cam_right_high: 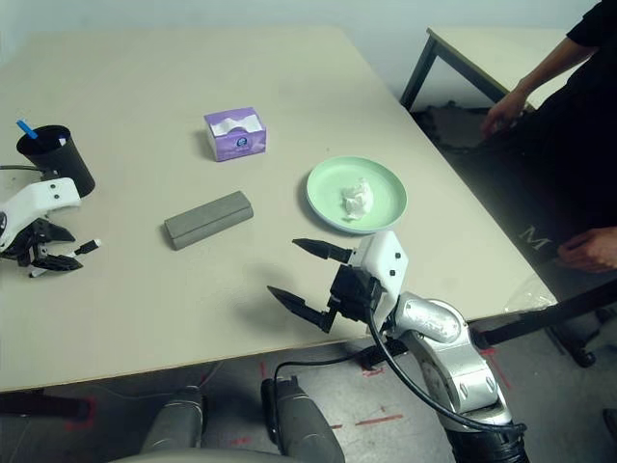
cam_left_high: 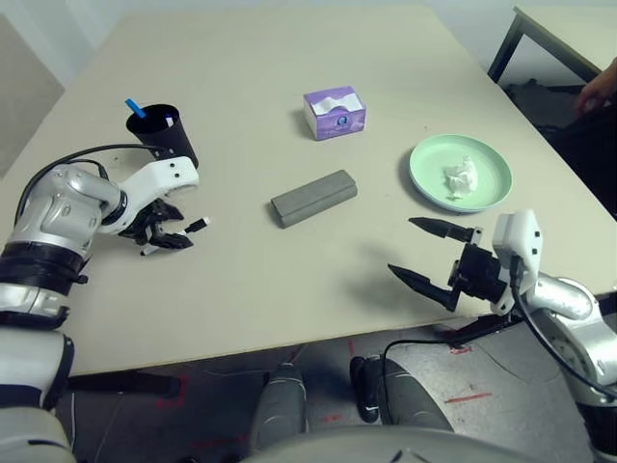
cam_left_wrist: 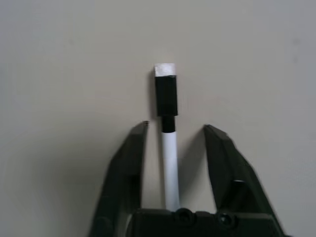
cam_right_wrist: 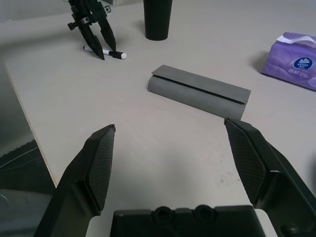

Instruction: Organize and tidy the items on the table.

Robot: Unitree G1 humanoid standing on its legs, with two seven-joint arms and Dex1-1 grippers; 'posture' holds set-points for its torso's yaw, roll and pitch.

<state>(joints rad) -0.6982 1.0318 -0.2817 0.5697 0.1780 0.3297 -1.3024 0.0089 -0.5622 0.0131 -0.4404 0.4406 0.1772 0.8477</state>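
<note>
I'm straddling the black-capped marker (cam_left_wrist: 168, 143) with my left pincer (cam_left_wrist: 174, 129), fingers spread, not yet pinching; I'm centring it before squeezing, right pincer (cam_right_wrist: 173, 158) idling wide.

marker (cam_left_wrist: 169, 148): rear end hidden behind gripper base, 6 o'clock in left wrist view | tissue box (cam_right_wrist: 295, 60): cut off at 3 o'clock | cup (cam_right_wrist: 157, 17): top cut off, 12 o'clock | box label: too small to read

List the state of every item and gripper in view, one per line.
Left gripper: astride the black-capped marker, not closed on it.
Right gripper: open, empty.
Glasses case: shut.
Cup: upright, holding the blue-capped marker.
Green plate: holding a crumpled tissue.
Tissue box: tissue sticking out.
</note>
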